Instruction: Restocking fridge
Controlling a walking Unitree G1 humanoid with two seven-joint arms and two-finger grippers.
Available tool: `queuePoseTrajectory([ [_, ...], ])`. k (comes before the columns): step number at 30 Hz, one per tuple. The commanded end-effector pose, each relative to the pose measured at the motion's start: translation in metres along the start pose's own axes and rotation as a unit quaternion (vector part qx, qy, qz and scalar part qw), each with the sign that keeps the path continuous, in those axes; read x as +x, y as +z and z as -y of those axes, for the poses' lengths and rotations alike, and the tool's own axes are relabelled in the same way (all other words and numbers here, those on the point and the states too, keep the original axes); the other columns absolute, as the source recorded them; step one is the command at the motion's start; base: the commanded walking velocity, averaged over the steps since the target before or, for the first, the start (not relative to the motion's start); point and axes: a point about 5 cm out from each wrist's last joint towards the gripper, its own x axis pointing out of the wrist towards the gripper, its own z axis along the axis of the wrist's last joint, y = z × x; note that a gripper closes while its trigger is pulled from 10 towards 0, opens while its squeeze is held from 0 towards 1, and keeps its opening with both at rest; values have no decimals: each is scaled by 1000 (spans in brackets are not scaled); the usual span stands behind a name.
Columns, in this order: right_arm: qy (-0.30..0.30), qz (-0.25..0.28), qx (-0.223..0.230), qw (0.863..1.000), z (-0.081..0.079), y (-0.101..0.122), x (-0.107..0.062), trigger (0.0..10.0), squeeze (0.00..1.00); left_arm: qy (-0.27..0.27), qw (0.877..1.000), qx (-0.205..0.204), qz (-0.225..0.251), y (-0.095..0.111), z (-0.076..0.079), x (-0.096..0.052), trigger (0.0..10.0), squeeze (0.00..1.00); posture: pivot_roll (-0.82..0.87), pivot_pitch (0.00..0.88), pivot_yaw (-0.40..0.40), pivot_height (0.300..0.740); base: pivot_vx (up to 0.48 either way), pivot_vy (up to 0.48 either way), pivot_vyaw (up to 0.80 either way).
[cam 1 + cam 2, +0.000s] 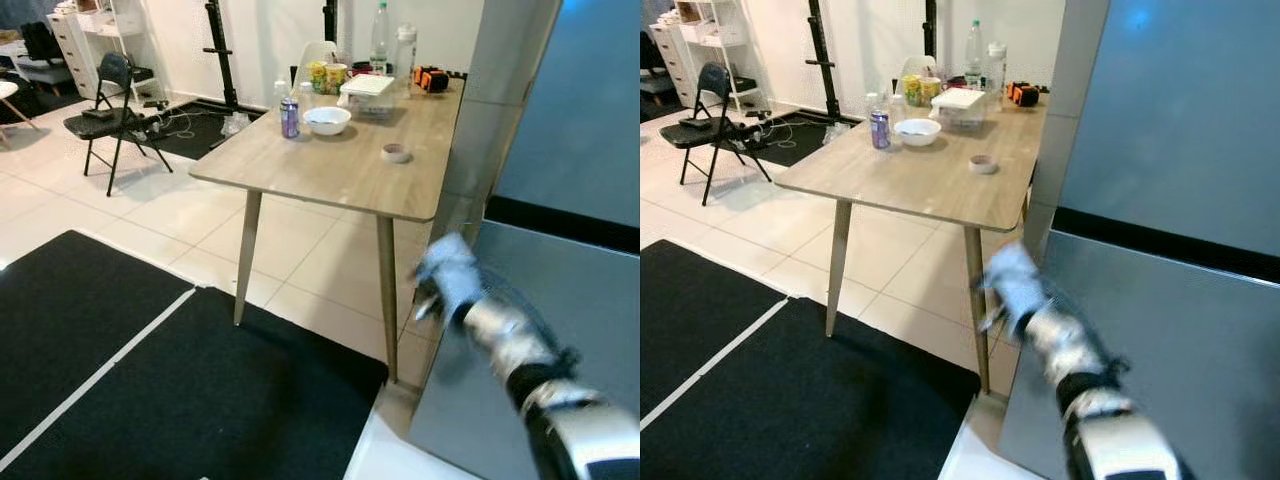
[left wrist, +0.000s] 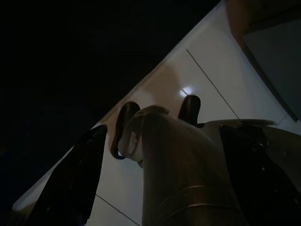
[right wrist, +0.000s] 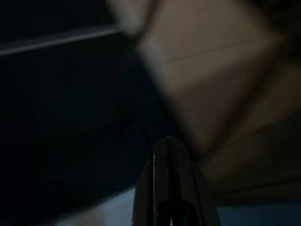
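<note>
Nearest the robot, right side: right gripper (image 1: 432, 285) raised on its silver arm, motion-blurred, in front of the tall grey-blue fridge (image 1: 1180, 130); the tip reads as a pale smear at the fridge's left edge, beside the near right desk leg.
Right fingers: in the right wrist view they look pressed together into one dark shaft (image 3: 171, 188), with blurred tan and dark surfaces beyond.
Left gripper: seen in the left wrist view (image 2: 160, 136), dark; two black fingers spread wide either side of a rounded grey robot part, white tiles and black mat below.
Floor: black floor mat (image 1: 150, 390) with a white stripe underfoot, white tiles beyond it.
Fridge: fills the right of the scene, doors shut, a dark horizontal band between upper and lower panels.
Desk: light wooden desk (image 1: 330, 165) on slim legs, standing just left of the fridge and close against it.
Near items on desk: small roll of beige tape (image 1: 396, 152) alone toward the right edge; white bowl (image 1: 327, 120) further back; blue and purple drink can (image 1: 290, 117) just left of the bowl.
Far items on desk: clear lidded plastic container (image 1: 368, 92), yellow-green packaged jar (image 1: 322, 76), tall clear plastic bottle (image 1: 380, 38), orange and black tool (image 1: 432, 79), all grouped at the far end by the wall.
Far left: black folding chair (image 1: 112, 105) on the tiles, cables on the floor behind it, white shelving unit (image 1: 85, 45) in the corner.
</note>
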Motion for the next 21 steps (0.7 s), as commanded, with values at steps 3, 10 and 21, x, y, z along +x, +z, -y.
queuePoseTrajectory([
  [3,51,-106,-51,992,-20,-43,-5,10000,0,1,1000,-6,1,-2,1,0,10000,0,-68,0,-7,740,0,0,0],
  [10,-128,-214,105,963,-32,-130,-40,10000,0,6,1000,15,-11,-6,4,1,10000,0,-61,0,-23,740,0,0,0],
  [21,-265,-313,205,889,-54,-212,-110,10000,0,57,994,90,-30,-11,-1,-1,10000,0,-83,0,-48,740,0,0,0],
])
